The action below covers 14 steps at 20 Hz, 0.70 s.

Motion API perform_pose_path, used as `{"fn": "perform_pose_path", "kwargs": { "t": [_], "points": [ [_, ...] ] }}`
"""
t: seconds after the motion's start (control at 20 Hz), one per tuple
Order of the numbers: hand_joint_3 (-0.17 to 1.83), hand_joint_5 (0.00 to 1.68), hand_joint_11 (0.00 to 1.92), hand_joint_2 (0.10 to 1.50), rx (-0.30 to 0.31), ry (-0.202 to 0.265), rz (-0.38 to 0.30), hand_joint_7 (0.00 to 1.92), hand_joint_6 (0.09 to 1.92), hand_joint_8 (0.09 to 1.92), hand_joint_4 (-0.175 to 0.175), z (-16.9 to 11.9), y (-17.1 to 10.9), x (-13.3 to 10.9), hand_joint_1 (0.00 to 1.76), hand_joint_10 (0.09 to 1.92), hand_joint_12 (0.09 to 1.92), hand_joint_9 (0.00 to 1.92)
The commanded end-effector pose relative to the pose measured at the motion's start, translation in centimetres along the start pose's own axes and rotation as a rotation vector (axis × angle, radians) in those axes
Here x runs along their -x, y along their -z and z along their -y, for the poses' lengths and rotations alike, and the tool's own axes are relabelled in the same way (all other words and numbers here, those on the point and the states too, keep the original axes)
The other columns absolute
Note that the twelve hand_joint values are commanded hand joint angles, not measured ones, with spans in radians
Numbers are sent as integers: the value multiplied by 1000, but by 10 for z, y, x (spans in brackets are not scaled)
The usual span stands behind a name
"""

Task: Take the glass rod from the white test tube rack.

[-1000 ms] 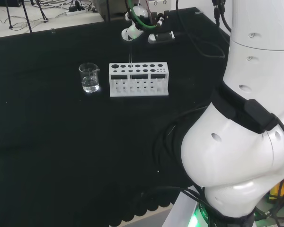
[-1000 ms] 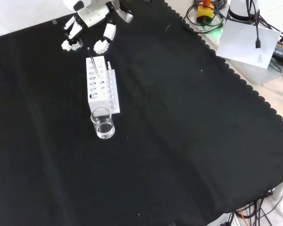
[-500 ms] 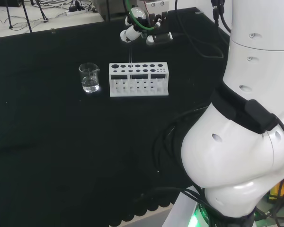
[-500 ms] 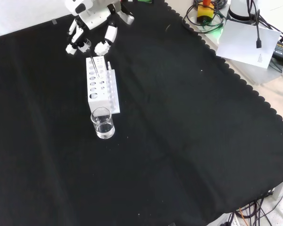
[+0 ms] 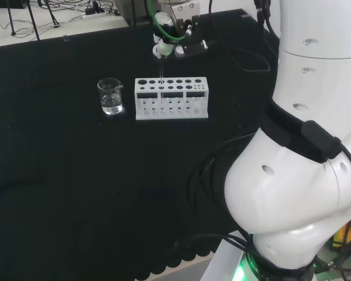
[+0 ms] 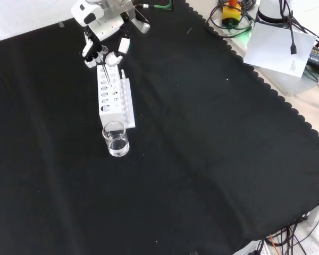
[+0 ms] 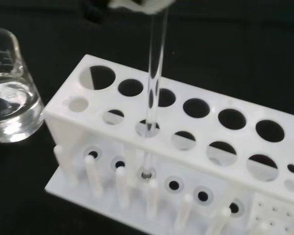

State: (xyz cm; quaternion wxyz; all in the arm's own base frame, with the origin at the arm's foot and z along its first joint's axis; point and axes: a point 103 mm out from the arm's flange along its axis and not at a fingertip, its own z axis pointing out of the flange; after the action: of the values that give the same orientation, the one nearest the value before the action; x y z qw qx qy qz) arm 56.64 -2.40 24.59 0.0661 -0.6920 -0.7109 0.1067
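- The step in hand was the grasp: the robot hand [image 6: 102, 33] hung over the far end of the white test tube rack [image 6: 114, 97] in the front view, with its fingertips [image 6: 112, 58] gathered at the top of the glass rod [image 6: 106, 76].
- In the wrist view a blurred white part of the robot hand [image 7: 141, 5] sat right at the upper end of the glass rod [image 7: 155, 63]; the fingers looked drawn in around the rod's tip, but whether they were already pinching it I could not tell.
- The glass rod stood nearly upright in the white test tube rack [image 7: 186, 147], passing down through one hole of the nearer row, with its foot seated in a socket of the base plate.
- The rack stood toward the far edge of the worktop [image 5: 76, 175] in the head view, with the robot hand [image 5: 169, 44] just above its rod [image 5: 161, 73].
- Judged from this, the next move called for closing on the rod's top and lifting straight up along its axis, so it cleared the hole without levering against the rack or tipping it.
- Count: one glass rod, one white rack [image 5: 171, 98], and one glass beaker [image 5: 110, 96] holding some clear liquid, set just beside the rack's end.
- The beaker [image 6: 116, 139] stood apart from the rack, nearer the camera in the front view.
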Motion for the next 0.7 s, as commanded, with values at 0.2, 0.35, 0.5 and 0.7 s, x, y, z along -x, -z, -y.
{"fn": "perform_pose_path", "kwargs": {
  "t": [0.2,0.35,0.5,0.7],
  "points": [
    [414,769,1611,982,49,24,28,1106,1170,1037,-175,-5,5,-15,1112,964,911,1460],
    [149,853,1723,1090,60,20,19,961,1167,1150,-175,-6,6,-14,1219,987,832,1512],
    [102,886,1754,1098,68,16,21,947,1133,1148,-175,-8,5,-14,1245,997,800,1542],
    [400,942,1700,918,169,14,49,1039,1044,1124,-175,-6,11,-15,1269,986,780,1582]
  ]
}}
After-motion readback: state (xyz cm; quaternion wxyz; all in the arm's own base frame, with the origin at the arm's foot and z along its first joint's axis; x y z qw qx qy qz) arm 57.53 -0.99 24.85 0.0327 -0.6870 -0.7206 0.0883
